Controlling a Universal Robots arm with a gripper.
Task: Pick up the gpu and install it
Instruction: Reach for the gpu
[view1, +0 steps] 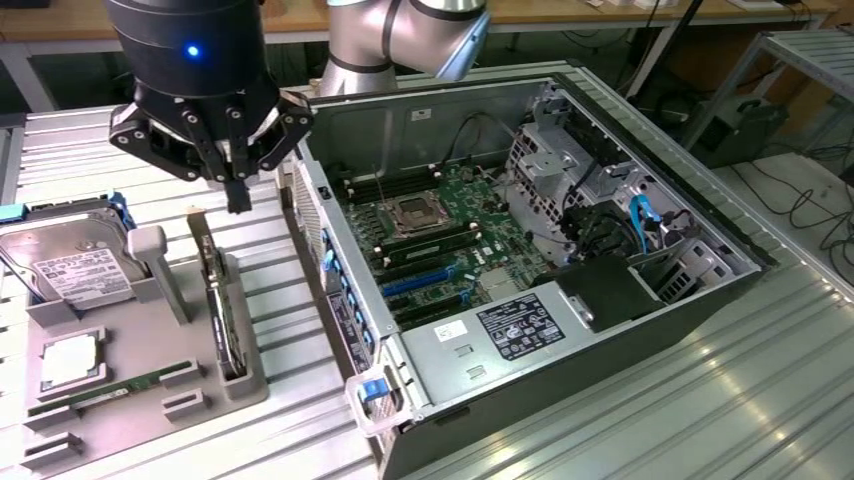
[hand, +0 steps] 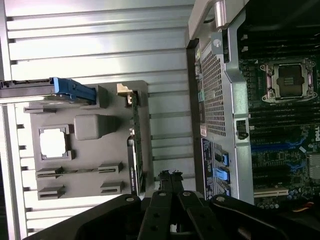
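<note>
The gpu is a thin dark card standing on its edge in a slot of the grey holder tray, on the exterior view's left. In the wrist view the gpu shows edge-on, along the side of the tray nearest the computer case. My gripper hangs above the far end of the card, clear of it. Its fingers are pressed together, shut on nothing. The closed fingertips show in the wrist view, beside the card's near end.
An open computer case lies beside the tray, with its motherboard and blue slots exposed. The tray also holds a hard drive, a processor chip and a green memory stick. Ribbed metal table surrounds everything.
</note>
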